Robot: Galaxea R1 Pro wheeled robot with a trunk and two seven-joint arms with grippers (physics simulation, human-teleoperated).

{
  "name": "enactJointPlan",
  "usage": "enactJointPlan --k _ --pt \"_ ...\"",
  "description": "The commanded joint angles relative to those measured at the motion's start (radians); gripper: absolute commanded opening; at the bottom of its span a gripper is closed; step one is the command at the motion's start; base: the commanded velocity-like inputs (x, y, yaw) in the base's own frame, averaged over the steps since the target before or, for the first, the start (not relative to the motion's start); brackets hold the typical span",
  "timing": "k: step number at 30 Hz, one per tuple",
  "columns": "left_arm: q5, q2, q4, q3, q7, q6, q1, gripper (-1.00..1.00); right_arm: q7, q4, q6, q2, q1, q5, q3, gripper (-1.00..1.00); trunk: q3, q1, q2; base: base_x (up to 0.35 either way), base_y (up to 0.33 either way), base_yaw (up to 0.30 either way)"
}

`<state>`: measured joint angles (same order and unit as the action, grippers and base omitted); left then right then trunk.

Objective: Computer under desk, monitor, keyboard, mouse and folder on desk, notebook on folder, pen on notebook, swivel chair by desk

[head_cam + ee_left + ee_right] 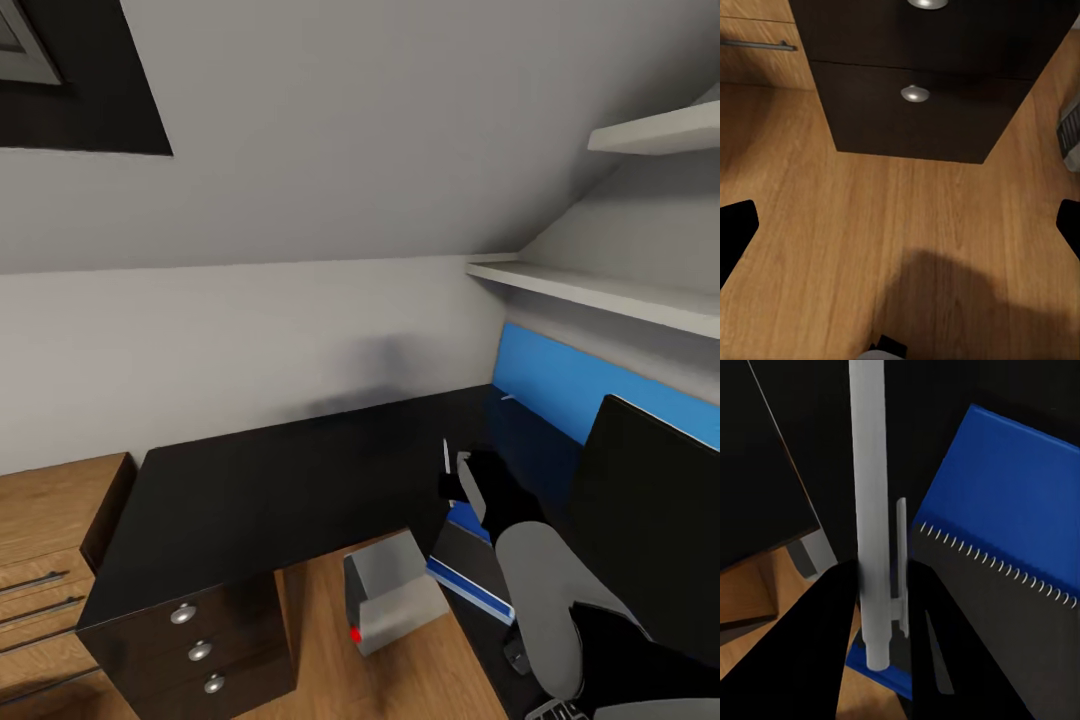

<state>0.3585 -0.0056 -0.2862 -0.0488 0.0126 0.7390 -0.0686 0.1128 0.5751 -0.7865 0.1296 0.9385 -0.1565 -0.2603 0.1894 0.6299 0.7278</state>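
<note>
**Pen held upright above the notebook**

The right gripper [881,607] has its two black fingers closed on a thin white pen [870,495], a smooth round stick with a clip. Its long axis runs upright in the head view, tip above the fingers. Below lies the dark grey notebook [982,622], its pale binding along one edge, on the flat glossy blue folder [1020,487] on the black desk [270,490]. The left gripper [900,225] hangs spread wide and holding nothing above wood-grain floor [832,225]. The grey computer [390,590] stands under the desk.
</note>
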Motion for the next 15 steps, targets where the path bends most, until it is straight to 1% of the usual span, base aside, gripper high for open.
enactJointPlan --k 1,8,11,15 --pt "-0.005 0.000 -0.002 -0.005 0.001 0.000 0.000 1.00 -0.003 0.001 -0.004 0.001 0.000 -0.009 -0.007 -1.00 0.001 0.000 0.001 0.000 -0.006 0.000" --pt "-0.005 0.002 -0.001 -0.005 0.001 -0.001 0.000 1.00 0.001 0.001 -0.011 0.006 -0.003 -0.007 -0.007 -1.00 0.001 0.000 0.001 0.000 -0.003 -0.010" --pt "-0.006 0.002 -0.001 -0.005 0.001 -0.001 0.000 1.00 0.002 -0.004 -0.013 0.010 -0.004 -0.006 -0.007 -1.00 -0.001 0.000 0.001 0.000 -0.001 -0.123" --pt "-0.006 0.002 -0.001 -0.005 0.001 -0.001 0.000 1.00 0.002 -0.016 -0.013 0.011 -0.004 -0.006 -0.007 -1.00 -0.003 0.000 0.001 0.000 0.000 -0.183"
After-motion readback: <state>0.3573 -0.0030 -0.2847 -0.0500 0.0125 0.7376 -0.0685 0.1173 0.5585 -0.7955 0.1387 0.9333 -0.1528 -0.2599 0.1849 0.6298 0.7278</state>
